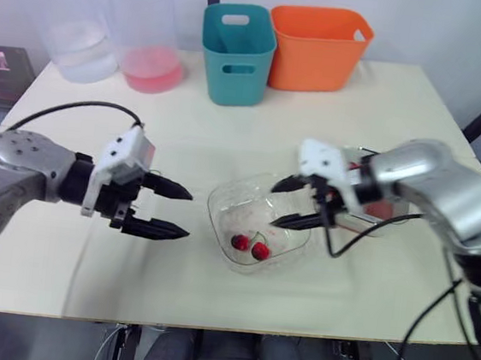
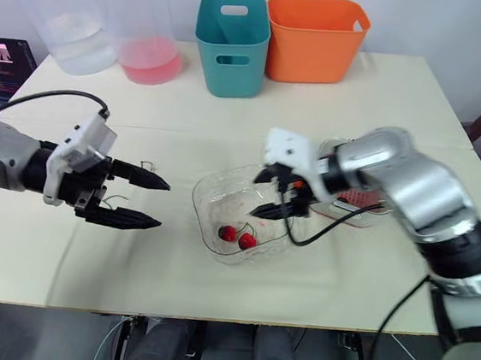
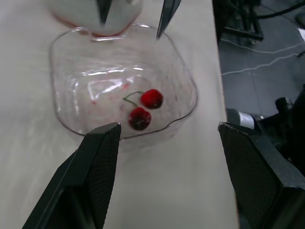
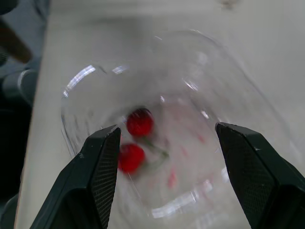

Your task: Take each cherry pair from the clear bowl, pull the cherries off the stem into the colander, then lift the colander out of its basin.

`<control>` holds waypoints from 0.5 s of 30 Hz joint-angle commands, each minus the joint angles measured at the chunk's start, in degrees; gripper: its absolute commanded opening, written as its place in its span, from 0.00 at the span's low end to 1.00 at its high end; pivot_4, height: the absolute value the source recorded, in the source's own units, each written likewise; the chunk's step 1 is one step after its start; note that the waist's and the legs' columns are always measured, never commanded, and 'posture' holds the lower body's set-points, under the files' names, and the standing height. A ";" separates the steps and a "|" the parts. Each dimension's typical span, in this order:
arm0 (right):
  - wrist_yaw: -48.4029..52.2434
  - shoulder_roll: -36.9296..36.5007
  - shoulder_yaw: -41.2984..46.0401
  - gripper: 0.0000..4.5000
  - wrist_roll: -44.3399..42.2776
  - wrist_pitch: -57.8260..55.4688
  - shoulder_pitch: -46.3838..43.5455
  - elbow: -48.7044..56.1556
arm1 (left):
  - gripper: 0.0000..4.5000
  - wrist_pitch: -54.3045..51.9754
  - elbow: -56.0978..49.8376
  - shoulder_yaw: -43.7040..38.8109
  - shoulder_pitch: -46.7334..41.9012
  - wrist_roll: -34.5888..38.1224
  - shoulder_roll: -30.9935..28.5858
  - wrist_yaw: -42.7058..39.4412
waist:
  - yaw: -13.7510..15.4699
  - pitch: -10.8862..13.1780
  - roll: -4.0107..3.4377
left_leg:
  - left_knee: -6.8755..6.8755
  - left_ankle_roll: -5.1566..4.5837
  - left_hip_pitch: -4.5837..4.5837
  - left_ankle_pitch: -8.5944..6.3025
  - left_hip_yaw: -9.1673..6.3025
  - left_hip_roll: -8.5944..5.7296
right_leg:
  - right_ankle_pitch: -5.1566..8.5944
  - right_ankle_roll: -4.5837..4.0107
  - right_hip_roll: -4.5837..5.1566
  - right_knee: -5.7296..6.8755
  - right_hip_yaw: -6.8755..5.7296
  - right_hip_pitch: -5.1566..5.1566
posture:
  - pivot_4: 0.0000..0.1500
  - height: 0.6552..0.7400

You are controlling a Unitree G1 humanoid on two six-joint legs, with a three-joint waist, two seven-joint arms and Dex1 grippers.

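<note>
Table (image 1: 386, 101), clear bowl (image 1: 250, 214) near front edge, right gripper (image 1: 274, 206) above

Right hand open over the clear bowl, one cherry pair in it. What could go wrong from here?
1. The cherry pair lies by the near wall of the clear bowl. The right hand may hit the rim and slide the bowl, since the left hand is open and apart from it.
2. The hand may also squash a cherry or miss the thin stem.
</note>
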State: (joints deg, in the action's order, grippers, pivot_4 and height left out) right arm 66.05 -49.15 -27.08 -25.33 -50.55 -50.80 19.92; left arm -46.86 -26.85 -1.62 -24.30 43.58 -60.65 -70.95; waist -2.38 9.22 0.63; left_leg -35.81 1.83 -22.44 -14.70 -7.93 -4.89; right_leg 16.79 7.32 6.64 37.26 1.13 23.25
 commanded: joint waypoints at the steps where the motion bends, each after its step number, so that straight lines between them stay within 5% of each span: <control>1: -1.62 2.72 -4.06 0.76 5.89 1.73 -0.95 -1.66 | 0.76 2.07 -1.12 -0.18 1.28 -1.60 -1.31 -1.02 | 0.36 0.00 0.00 | -0.02 0.01 -0.02 0.00 -0.05 -0.07 | 0.00 0.00 0.05 -0.01 -0.01 -0.02 | 1.00 1.00; 15: -0.56 9.44 -11.74 0.76 11.74 -0.92 0.56 -5.42 | 0.76 2.51 -2.33 -1.53 2.73 -1.83 -1.37 0.94 | 0.10 0.01 0.02 | -0.09 0.05 -0.05 0.03 -0.09 -0.14 | 0.00 0.00 0.11 0.00 -0.01 -0.03 | 1.00 1.00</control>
State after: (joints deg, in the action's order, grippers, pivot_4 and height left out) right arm 65.14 -40.13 -38.43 -14.57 -51.88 -49.65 14.35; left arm -45.42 -28.23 -1.25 -20.85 41.72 -61.80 -70.32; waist -2.29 9.23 0.65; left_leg -35.89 1.88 -22.48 -14.67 -8.02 -5.03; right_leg 16.79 7.32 6.76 37.26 1.11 23.22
